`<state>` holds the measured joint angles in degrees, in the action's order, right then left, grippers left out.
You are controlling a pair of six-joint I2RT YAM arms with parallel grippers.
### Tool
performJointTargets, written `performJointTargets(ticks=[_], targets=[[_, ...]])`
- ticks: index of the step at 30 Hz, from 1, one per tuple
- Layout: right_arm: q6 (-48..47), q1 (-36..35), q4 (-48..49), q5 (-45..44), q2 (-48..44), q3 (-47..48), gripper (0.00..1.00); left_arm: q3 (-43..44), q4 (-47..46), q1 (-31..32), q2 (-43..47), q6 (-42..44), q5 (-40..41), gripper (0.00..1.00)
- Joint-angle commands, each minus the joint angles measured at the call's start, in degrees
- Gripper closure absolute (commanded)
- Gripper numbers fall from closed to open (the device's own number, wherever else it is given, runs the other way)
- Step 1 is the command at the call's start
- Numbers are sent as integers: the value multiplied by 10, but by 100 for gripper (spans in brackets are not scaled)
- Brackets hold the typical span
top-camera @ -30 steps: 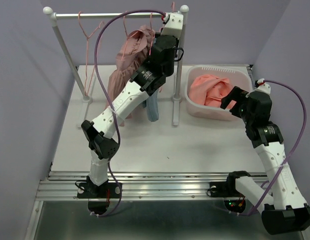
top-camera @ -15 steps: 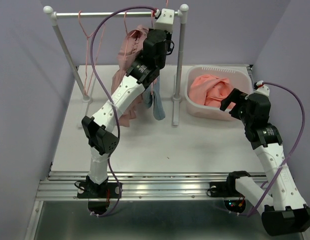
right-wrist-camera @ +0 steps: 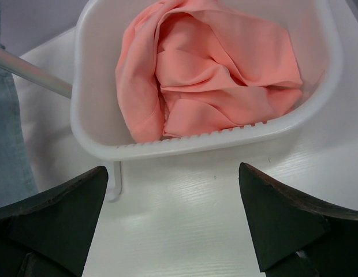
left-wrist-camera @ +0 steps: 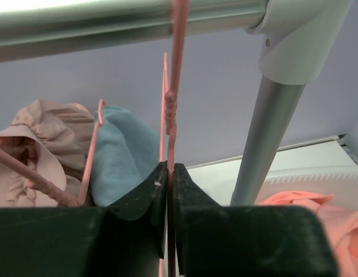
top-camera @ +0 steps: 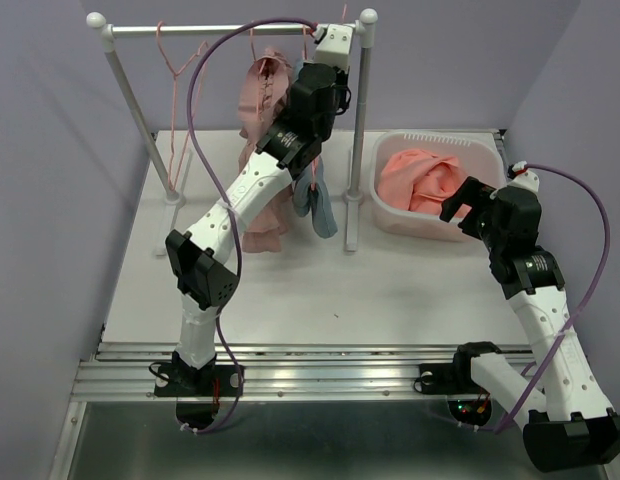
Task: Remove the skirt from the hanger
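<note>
High at the rail [top-camera: 140, 32] in the top view, my left jaws are hovering above the blue skirt [top-camera: 318, 210]. At my left wrist, they are clamping tight around the pink hanger [left-wrist-camera: 170, 109]. At my right wrist, my right jaws are gaping wide, holding nothing, near the basket [right-wrist-camera: 196, 144].

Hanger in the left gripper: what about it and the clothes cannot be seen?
Hanger lower part: left wrist view, behind the fingers of the left gripper.
Blue garment, its hold on the hanger: top view, behind the left arm.
Pink garment: left wrist view, cut off by the left edge.
</note>
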<state>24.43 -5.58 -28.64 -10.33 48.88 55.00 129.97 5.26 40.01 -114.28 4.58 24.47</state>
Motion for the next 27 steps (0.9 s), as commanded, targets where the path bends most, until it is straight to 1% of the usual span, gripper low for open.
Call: performJointTargets(ticks=[1, 5, 6, 7, 10, 16, 19, 20, 22, 23, 24, 27], targets=[[-2, 3, 25, -11, -10, -4, 0, -14, -35, -4, 27, -22, -26, 77], [-1, 3, 25, -14, -13, -5, 0, -33, -34, -3, 41, -35, -28, 76], [-1, 3, 24, -12, -13, -5, 0, -32, -32, -3, 42, -38, -24, 73], [-1, 3, 24, -12, -14, -4, 0, -31, -29, -3, 42, -41, -25, 63], [-2, 3, 24, -11, -17, -4, 0, -26, -12, -2, 43, -42, -32, 39], [-1, 3, 24, -4, -20, -9, 0, -45, 11, 9, 76, -42, -54, 37], [-1, 3, 23, 1, -21, -7, 0, -65, 17, 23, 103, -42, -64, 26], [-1, 3, 24, 2, -22, -7, 0, -76, 19, 32, 120, -42, -67, 19], [-2, 3, 24, 3, -24, -8, 0, -88, 27, 45, 136, -34, -79, 10], [-2, 3, 25, 3, -25, -9, 0, -93, 30, 52, 151, -30, -75, 4], [-2, 3, 26, 4, -25, -9, 0, -103, 35, 69, 158, -26, -73, 1], [-3, 3, 27, 7, -26, -10, 0, -131, 43, 102, 192, -11, -51, 1]])
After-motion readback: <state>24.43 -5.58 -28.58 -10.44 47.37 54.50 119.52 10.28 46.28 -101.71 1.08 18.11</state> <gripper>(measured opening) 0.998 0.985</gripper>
